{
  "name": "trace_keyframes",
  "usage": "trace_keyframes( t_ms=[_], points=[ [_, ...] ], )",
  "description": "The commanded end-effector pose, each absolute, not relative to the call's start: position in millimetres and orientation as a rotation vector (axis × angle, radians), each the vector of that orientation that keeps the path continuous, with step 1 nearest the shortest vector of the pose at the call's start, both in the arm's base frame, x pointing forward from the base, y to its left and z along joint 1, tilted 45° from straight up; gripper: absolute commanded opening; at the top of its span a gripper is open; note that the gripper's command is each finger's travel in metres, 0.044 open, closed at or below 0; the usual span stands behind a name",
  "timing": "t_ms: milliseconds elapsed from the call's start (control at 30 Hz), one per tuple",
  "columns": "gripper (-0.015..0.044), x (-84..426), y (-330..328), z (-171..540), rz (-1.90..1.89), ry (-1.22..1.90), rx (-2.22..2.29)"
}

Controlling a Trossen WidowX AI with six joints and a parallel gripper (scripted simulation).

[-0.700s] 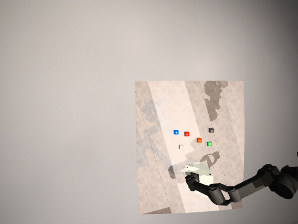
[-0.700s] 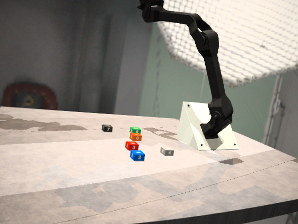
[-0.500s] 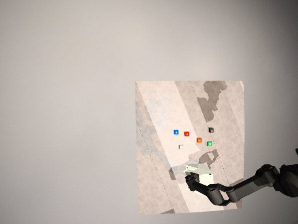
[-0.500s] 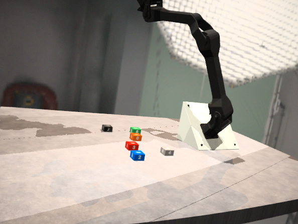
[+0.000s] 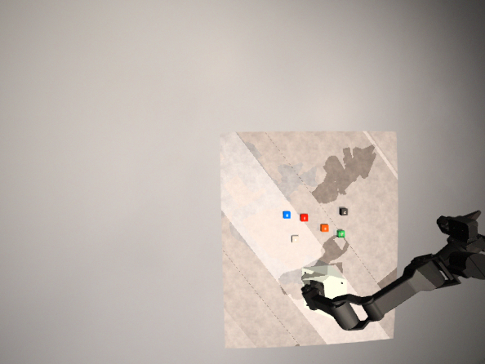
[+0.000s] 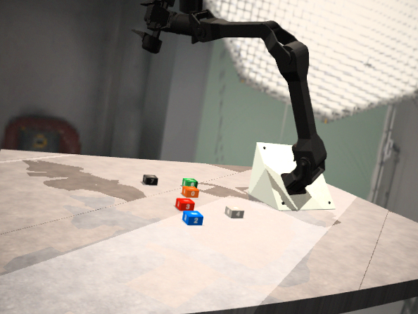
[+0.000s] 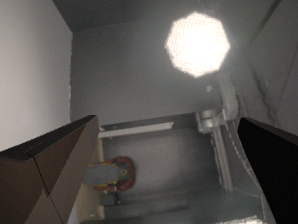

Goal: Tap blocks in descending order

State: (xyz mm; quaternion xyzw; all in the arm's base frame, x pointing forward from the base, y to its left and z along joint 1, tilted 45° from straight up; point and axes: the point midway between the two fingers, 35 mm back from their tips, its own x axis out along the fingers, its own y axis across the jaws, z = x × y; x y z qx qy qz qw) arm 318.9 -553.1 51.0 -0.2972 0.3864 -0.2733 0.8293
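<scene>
A black block [image 5: 344, 211] [image 6: 150, 180] shows 7. A green block [image 5: 340, 233] [image 6: 190, 182] has a digit too small to read surely, 6 or 8. An orange block [image 5: 324, 228] [image 6: 190, 192] shows 0, a red block [image 5: 304, 217] [image 6: 185, 204] shows 3, a blue block [image 5: 286, 215] [image 6: 193, 218] shows 2 and a whitish-grey block [image 5: 295, 239] [image 6: 234, 212] shows 4. All rest on the table. My gripper [image 6: 137, 17] [image 7: 170, 124] is open and empty, high above the table and away from every block. The wrist view shows no block.
A pale angular mount [image 5: 335, 286] [image 6: 265, 183] stands at the arm's base, near the whitish-grey block's side of the group. The arm rises from it and reaches past the table's edge in the top view. Green and orange stand close together, as do red and blue.
</scene>
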Motion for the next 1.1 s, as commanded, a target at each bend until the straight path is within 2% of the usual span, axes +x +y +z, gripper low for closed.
trace_keyframes(
  t_ms=[0,400,800,1067],
  points=[
    [0.0400,313.7,-494.0,-5.1,-0.347,0.974,-0.401],
    [0.0400,274.1,-349.8,-61.7,0.085,1.240,0.087],
    [0.0400,218.7,-204.7,-28.0,0.483,1.456,0.659],
    [0.0400,216.8,-200.0,-25.0,0.496,1.463,0.682]
  ],
)
